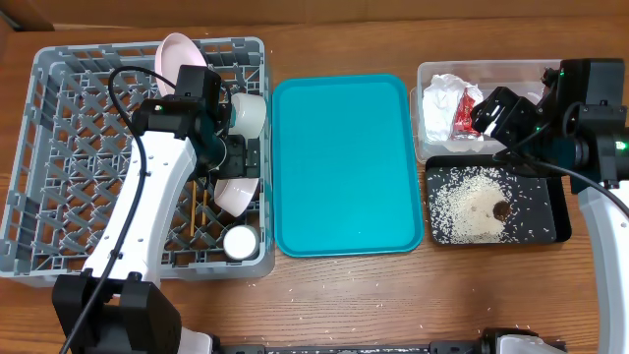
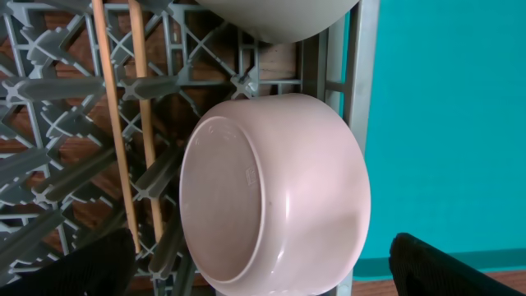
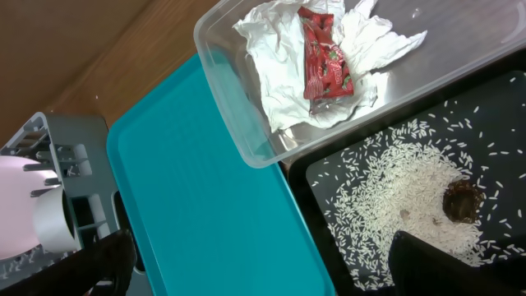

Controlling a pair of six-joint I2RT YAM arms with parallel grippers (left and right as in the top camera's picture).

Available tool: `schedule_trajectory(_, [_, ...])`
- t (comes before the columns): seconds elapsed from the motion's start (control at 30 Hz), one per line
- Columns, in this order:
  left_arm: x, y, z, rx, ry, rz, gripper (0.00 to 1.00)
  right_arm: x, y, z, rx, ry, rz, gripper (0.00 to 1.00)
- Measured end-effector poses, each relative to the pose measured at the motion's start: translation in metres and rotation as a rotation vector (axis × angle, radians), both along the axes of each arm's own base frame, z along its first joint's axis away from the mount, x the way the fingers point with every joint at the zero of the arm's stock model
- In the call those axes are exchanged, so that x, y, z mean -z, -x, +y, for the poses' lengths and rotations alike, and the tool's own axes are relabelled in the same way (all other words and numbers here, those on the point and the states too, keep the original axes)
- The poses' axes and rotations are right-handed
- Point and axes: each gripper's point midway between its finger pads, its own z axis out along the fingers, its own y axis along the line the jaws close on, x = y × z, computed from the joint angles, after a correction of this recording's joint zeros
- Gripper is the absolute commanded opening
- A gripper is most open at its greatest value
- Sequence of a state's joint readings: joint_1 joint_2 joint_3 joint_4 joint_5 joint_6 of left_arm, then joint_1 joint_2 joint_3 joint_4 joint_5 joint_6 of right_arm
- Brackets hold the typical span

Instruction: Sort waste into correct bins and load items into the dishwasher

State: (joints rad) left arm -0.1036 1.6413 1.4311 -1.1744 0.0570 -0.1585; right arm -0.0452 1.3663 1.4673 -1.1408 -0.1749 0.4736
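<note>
Open lanes and tight corners on our worktop (image 1: 393, 295)

We find the widest passage over the teal tray (image 1: 346, 162), which lies flat between the dish rack (image 1: 59, 147) and the bins. The rack's left lattice is open, though the left arm (image 1: 147, 197) slants across it. Its right side is crowded with the plate (image 1: 177, 54), upper bowl (image 1: 246, 115), lower bowl (image 1: 239, 192), chopsticks (image 1: 203, 206) and cup (image 1: 239, 242). The right arm (image 1: 590, 118) overhangs the clear tub (image 1: 511, 71) and the black tray (image 1: 555, 221).
</note>
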Motion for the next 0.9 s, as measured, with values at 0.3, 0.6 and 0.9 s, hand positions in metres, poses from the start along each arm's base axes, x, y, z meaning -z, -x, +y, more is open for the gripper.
schedule_trajectory(0.3, [0.000,0.000,0.000,0.000,0.000,0.000,1.00,0.000,0.000,0.000,-0.001,0.000,0.000,1.00])
schedule_trajectory(0.6, [0.000,0.000,0.000,0.000,0.000,0.000,1.00,0.000,0.000,0.002,-0.007,0.001,0.000,1.00])
schedule_trajectory(0.9, [0.000,0.000,0.000,0.000,0.000,0.000,1.00,-0.032,0.033,0.084,-0.264,-0.009,-0.104,1.00])
